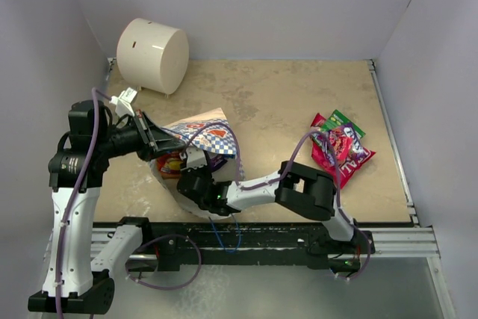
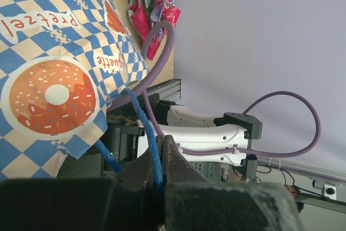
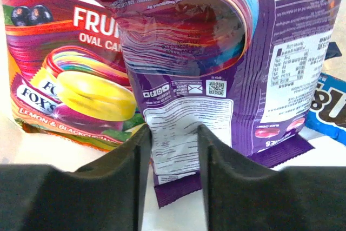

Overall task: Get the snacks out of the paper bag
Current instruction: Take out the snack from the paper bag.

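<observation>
The left gripper (image 2: 160, 160) is closed on a blue cord (image 2: 141, 120) of the bag. The bag (image 1: 209, 134) is left of centre near the front edge, with its mouth turned toward the arms and its long axis running near to far. At the mouth, the right gripper (image 3: 173, 150) is seen with jaws half parted astride a purple packet (image 3: 216, 68); whether it is pinched cannot be told. Bare table (image 1: 276, 102) is seen further right, then a packet pile (image 1: 340, 147) near the right edge.
</observation>
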Motion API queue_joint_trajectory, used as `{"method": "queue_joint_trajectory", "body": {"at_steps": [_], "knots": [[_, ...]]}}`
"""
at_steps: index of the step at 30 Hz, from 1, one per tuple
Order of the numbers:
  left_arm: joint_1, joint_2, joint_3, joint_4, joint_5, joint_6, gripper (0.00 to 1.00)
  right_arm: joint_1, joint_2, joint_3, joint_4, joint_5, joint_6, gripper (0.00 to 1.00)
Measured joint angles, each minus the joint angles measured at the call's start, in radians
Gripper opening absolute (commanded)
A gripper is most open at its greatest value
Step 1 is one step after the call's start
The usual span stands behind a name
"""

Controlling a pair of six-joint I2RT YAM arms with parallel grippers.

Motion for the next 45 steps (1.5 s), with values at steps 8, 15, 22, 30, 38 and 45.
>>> {"method": "queue_joint_trajectory", "body": {"at_steps": [8,15,22,30,38,45], "knots": [[0.000,-0.011,0.000,-0.022,-0.011,0.000,0.00,-0.011,-0.055,-0.066,0.034,-0.059,-0.010,0.10],[0.000,-0.030,0.002,-0.032,-0.011,0.000,0.00,-0.016,-0.178,-0.169,0.057,-0.113,-0.034,0.04],[0.000,-0.027,0.016,-0.032,-0.011,0.000,0.00,-0.021,-0.267,-0.282,0.079,-0.141,-0.033,0.17],[0.000,-0.015,0.023,-0.033,-0.007,-0.001,0.00,-0.022,-0.282,-0.375,0.071,-0.162,-0.038,0.47],[0.000,-0.016,0.025,-0.033,-0.006,-0.002,0.00,-0.017,-0.229,-0.365,0.162,-0.156,-0.229,0.82],[0.000,-0.026,0.025,-0.033,-0.008,-0.004,0.00,-0.004,-0.090,-0.251,0.214,-0.081,-0.458,0.84]]}}
